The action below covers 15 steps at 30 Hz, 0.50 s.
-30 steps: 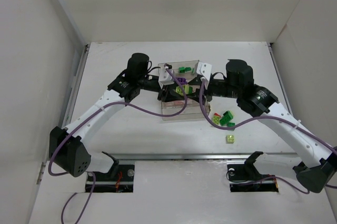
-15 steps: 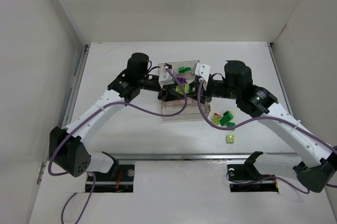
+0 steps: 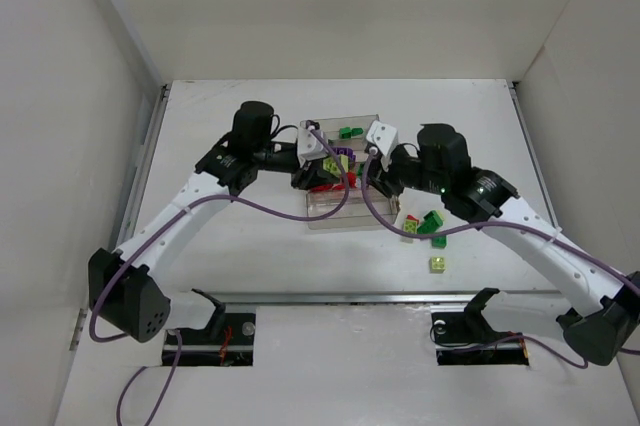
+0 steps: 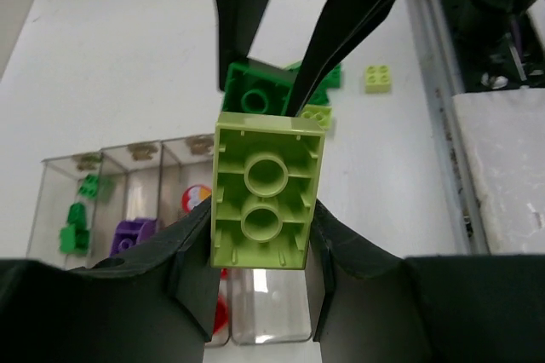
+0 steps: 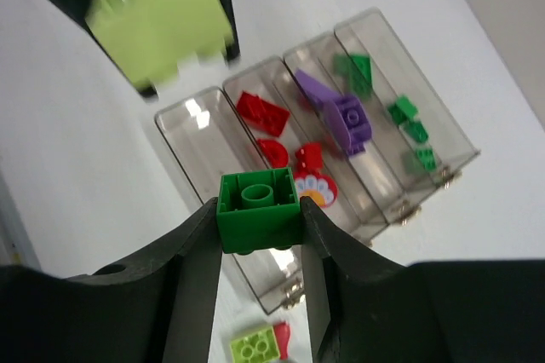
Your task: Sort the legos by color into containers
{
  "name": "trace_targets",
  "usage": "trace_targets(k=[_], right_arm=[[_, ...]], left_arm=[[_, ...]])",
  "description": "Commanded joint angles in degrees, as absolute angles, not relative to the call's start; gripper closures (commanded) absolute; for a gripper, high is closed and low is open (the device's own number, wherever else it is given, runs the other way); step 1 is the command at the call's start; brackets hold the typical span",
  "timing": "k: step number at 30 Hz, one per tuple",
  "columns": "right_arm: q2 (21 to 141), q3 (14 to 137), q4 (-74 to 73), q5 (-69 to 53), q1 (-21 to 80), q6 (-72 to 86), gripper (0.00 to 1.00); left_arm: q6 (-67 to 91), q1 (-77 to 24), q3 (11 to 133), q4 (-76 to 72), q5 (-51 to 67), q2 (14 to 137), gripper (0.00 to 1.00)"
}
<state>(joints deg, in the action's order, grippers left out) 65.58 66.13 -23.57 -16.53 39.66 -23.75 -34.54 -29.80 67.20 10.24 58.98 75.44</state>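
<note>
My left gripper (image 4: 260,252) pinches a lime brick (image 4: 268,177) and my right gripper (image 5: 258,216) clamps a dark green brick (image 5: 257,199), both held over the clear tray (image 5: 194,152).

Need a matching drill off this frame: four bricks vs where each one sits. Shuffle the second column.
Bricks
1. large lime brick
2. dark green brick, closest to the right wrist camera
3. purple brick
4. small lime brick

Places
A. in the tray
B. loose on the table
C. clamped in the right gripper
D. clamped in the left gripper

Pairs: 1-D, 2-C, 3-A, 4-B
</note>
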Motion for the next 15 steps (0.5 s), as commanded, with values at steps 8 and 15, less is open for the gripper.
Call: trace_targets(k=[8, 15], right_arm=[[68.37, 60.64, -15.41, -4.66, 38.24, -14.52, 1.00], [90.11, 77.14, -11.85, -0.10, 30.07, 0.32, 1.00]], left_arm=[[-31.65, -28.74, 63.46, 3.79, 50.02, 68.73, 1.00], [-26.46, -28.21, 56.43, -0.96, 34.91, 66.27, 1.00]])
